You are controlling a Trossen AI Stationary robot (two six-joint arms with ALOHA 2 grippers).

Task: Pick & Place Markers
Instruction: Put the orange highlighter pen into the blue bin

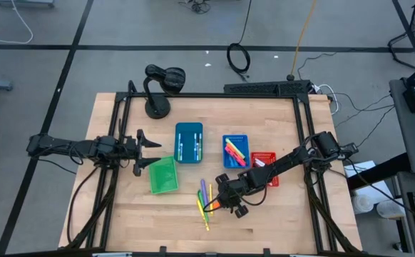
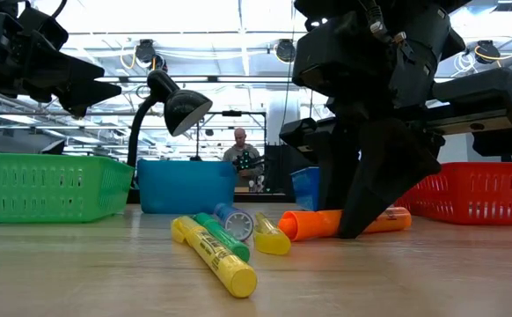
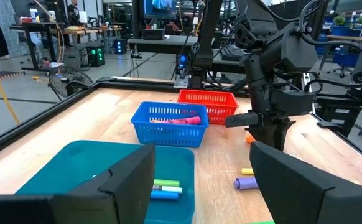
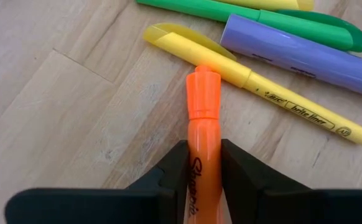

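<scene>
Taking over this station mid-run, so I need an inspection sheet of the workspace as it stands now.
Surface: wooden table, bare along the front.
Job's things: orange marker lying on the wood; yellow marker, purple marker and green marker beside it; more markers in the teal bin and blue basket.
Clutter: green basket, red basket, desk lamp.
Grippers: right gripper jaws closed on the orange marker; left gripper open, near the green basket.
Cables: coiled on the floor beyond the table.
Surroundings: person seated far behind.
</scene>
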